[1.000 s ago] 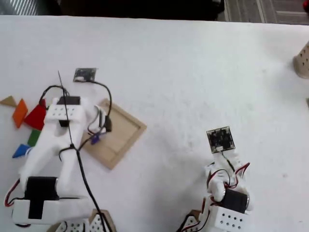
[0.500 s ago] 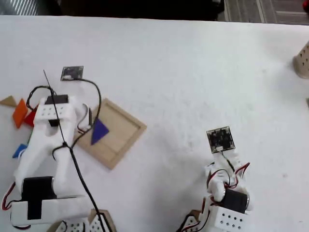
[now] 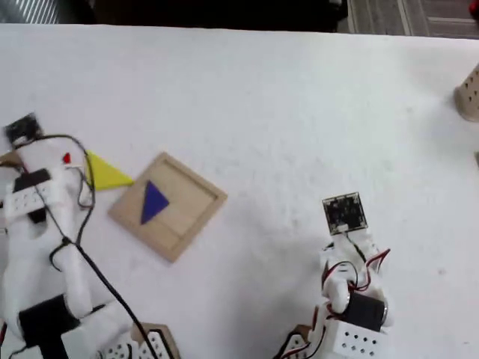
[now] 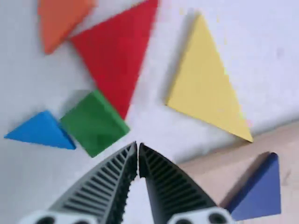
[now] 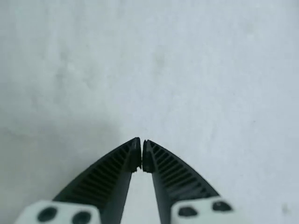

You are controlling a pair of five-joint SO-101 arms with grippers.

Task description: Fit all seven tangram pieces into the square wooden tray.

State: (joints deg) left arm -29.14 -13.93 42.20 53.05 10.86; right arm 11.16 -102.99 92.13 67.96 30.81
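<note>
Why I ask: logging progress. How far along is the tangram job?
Done: dark blue triangle lies in the tray. In hand: nothing, left pincer shut, empty. Left: yellow triangle, red triangle, orange piece, green square and light blue triangle lie outside on the table.

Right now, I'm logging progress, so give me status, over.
Left gripper shut, empty; right gripper shut, empty. Dark blue triangle lies in square wooden tray; yellow triangle on white table beside it. Nothing blocking tray.
</note>
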